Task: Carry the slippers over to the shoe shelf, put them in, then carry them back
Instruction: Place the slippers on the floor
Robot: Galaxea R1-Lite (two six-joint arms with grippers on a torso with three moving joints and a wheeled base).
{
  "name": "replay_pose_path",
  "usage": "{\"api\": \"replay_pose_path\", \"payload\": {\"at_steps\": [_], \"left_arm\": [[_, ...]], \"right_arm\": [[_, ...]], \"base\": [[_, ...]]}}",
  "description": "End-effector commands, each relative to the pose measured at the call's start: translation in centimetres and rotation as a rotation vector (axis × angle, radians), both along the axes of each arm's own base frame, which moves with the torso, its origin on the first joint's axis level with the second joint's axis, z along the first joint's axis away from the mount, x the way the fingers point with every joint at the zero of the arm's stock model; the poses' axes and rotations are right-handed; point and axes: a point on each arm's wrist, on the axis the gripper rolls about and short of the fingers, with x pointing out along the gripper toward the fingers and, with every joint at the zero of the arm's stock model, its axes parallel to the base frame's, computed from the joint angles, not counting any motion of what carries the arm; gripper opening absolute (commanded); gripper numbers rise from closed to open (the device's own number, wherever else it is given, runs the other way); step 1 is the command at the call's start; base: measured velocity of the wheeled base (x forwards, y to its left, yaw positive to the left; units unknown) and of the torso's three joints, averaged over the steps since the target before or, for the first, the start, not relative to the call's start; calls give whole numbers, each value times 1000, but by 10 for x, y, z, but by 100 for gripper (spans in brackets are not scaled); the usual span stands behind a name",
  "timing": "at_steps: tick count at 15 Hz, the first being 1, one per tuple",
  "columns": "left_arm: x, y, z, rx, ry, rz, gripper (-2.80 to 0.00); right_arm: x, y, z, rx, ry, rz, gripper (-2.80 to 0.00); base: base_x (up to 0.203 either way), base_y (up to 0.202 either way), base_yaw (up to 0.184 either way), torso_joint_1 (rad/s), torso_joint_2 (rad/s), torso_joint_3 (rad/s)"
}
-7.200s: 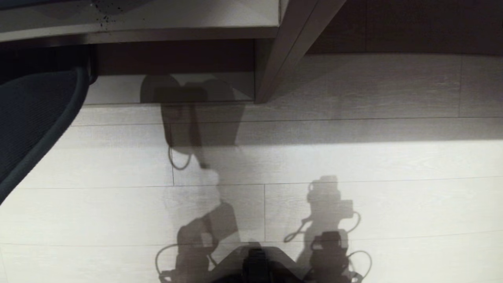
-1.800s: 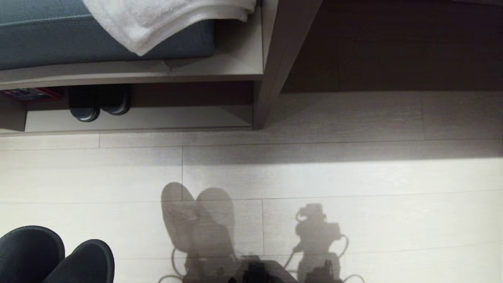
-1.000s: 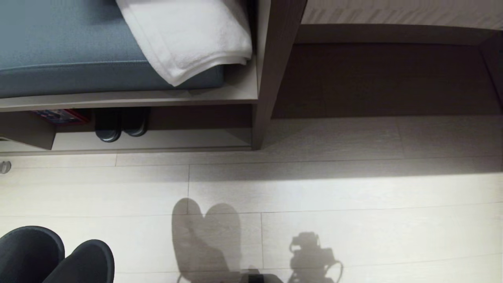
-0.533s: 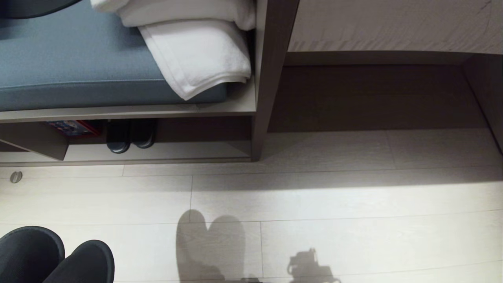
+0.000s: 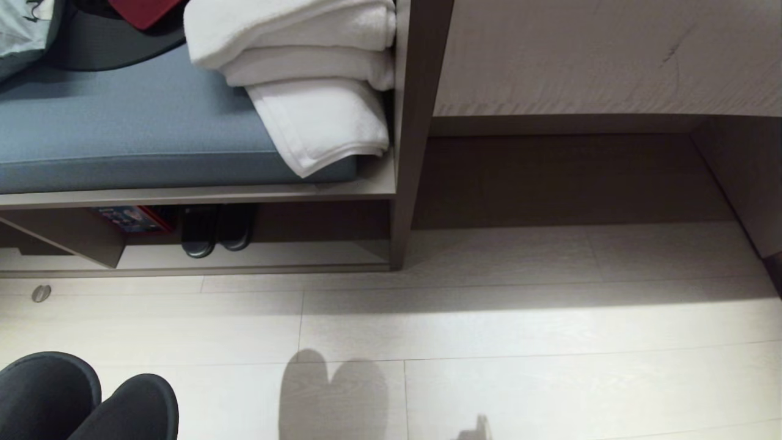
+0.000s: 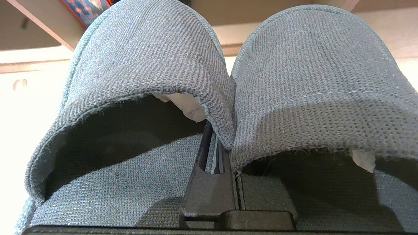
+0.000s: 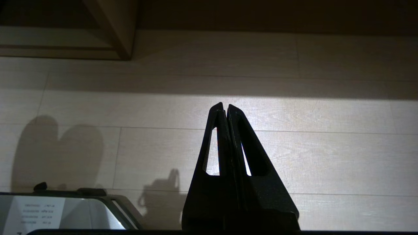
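Head view cuts my slippers (image 5: 85,400) at the corner; left gripper (image 6: 217,153) pinches their inner edges, mostly hidden. Right gripper (image 7: 225,109) is clenched, empty. Shelf (image 5: 244,256) back stays dark.

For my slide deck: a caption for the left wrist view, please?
Left gripper shut on the slippers, pinching both inner edges, toes toward the shoe shelf.

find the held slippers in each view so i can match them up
Head view: slippers at the bottom left corner, toes showing.
Left wrist view: they fill the picture, left gripper shut on their touching inner edges.
Right wrist view: not in it, only their shadow.
Shared landmark: shoe shelf.
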Motion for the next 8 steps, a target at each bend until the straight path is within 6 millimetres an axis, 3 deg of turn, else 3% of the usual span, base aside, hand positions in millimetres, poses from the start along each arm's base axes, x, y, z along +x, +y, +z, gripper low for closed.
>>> {"api": "replay_pose_path", "payload": {"at_steps": [1, 8], "left_arm": [[0, 0, 0, 3, 3, 0, -280], [0, 0, 0, 2, -2, 1, -280]], "right_arm": [[0, 0, 0, -1, -1, 0, -280], [0, 0, 0, -1, -1, 2, -280]], "base": [[0, 0, 0, 2, -2, 203], [0, 0, 0, 5, 2, 204]]}}
